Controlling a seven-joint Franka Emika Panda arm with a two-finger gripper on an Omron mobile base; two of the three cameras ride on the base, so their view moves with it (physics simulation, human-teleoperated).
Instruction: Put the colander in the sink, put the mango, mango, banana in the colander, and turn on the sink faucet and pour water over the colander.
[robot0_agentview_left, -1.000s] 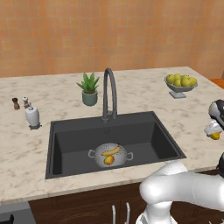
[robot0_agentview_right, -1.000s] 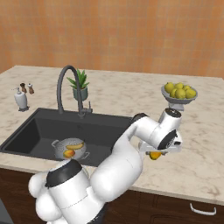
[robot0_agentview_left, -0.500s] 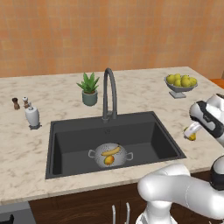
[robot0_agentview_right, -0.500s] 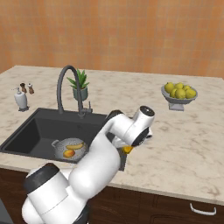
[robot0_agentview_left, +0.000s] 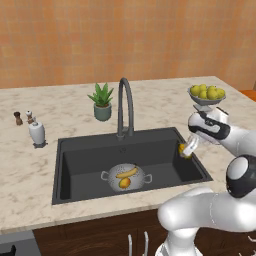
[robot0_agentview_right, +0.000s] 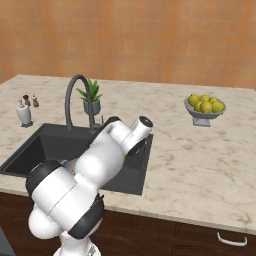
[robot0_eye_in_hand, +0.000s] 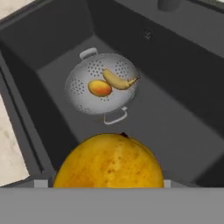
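The silver colander (robot0_agentview_left: 126, 176) (robot0_eye_in_hand: 100, 83) stands on the floor of the dark sink (robot0_agentview_left: 85, 155) (robot0_eye_in_hand: 183, 113). Inside it lie a banana (robot0_agentview_left: 126, 173) (robot0_eye_in_hand: 119, 80) and one mango (robot0_agentview_left: 124, 183) (robot0_eye_in_hand: 99, 88). My gripper (robot0_agentview_left: 187, 149) hangs over the sink's right rim, shut on a second mango (robot0_agentview_left: 183, 149) (robot0_eye_in_hand: 109, 162). That mango is large in the hand view, below the colander, and covers the fingertips. The dark gooseneck faucet (robot0_agentview_left: 125, 105) (robot0_agentview_right: 75, 95) rises behind the basin, with no water running.
A grey footed bowl of yellow-green fruit (robot0_agentview_left: 206, 94) (robot0_agentview_right: 204, 106) stands on the counter at the right. A potted plant (robot0_agentview_left: 102, 101) (robot0_agentview_right: 91, 97) is beside the faucet. A soap dispenser (robot0_agentview_left: 36, 132) (robot0_agentview_right: 23, 114) and small shakers (robot0_agentview_left: 18, 118) stand left of the sink.
The arm has swung left with the mango, from over the counter right of the sink to above the sink's right rim. The colander and its contents have not moved.
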